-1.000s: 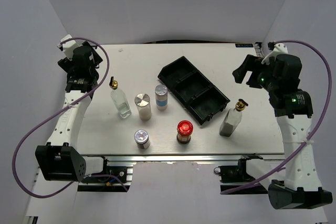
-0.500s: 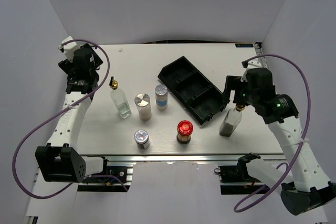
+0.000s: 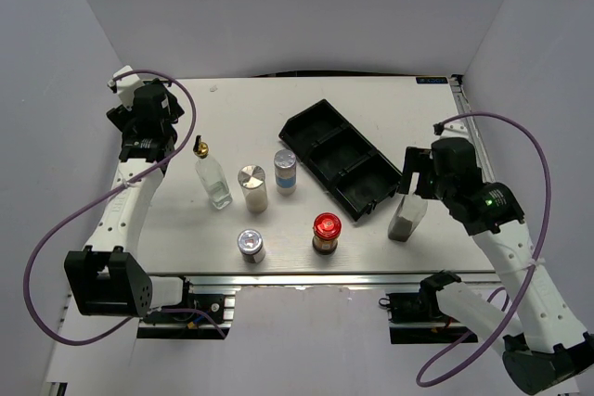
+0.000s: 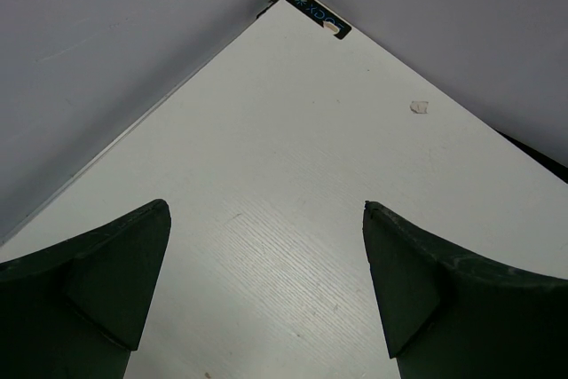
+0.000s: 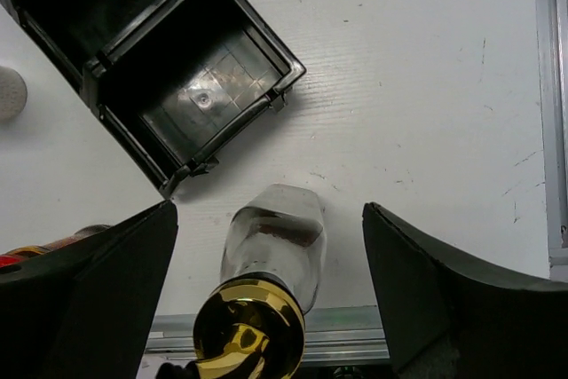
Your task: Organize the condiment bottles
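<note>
While our right jaws hang spread either side of the gold-spouted bottle (image 5: pixel 271 246), upright just beside the tray (image 3: pixel 304 120), we judge them lined up to pinch it; our left jaws gape above the surface (image 4: pixel 293 130).

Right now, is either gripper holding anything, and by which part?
Nothing is held. The right gripper is open, its fingers flanking the gold spout of the glass bottle, not touching. The left gripper is open above the table.
</note>
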Controlling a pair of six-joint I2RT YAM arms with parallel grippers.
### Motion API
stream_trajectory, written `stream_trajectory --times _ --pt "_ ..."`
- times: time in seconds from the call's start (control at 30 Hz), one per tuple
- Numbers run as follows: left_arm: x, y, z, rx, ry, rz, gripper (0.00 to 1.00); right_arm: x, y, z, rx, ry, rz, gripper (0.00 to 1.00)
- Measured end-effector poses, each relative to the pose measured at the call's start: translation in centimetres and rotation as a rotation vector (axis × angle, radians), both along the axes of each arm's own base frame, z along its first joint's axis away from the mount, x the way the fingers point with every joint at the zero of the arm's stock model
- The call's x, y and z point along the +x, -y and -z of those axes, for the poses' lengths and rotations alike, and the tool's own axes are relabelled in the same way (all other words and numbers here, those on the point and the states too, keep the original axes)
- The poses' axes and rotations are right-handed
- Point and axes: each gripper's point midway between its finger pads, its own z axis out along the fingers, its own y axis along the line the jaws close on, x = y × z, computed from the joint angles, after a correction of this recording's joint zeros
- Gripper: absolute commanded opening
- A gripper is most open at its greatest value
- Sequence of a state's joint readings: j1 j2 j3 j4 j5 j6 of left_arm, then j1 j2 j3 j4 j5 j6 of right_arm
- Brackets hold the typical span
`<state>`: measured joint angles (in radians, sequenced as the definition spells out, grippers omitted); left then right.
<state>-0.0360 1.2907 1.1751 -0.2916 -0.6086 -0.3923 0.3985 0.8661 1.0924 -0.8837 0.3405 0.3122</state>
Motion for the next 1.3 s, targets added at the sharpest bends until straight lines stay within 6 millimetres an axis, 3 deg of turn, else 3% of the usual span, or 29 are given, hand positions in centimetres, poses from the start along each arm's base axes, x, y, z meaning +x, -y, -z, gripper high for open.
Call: stream_trajectory --times 0.13,0.5,0.7,1.13,1.3 --pt "0.0 0.0 0.0 0.000 0.000 0.000 0.98 -0.2 0.2 1.1 -0.003 -0.002 0.010 0.79" --pt "0.1 0.0 0.3 0.000 -0.009 0.000 0.98 0.7 -0.1 0.8 0.031 0.114 0.000 0.58" --pt "0.4 0.0 1.1 0.001 -0.030 0.000 0.98 1.0 0.2 1.7 0.000 0.117 0.000 0.39" --pt "0.6 0.0 1.6 0.002 -0.044 -0.002 0.98 1.1 1.1 1.5 -0.042 0.146 0.015 0.00" --pt "0.6 -0.2 1.5 0.009 -0.043 -0.011 0.98 1.7 2.2 0.6 -0.096 0.169 0.062 0.00"
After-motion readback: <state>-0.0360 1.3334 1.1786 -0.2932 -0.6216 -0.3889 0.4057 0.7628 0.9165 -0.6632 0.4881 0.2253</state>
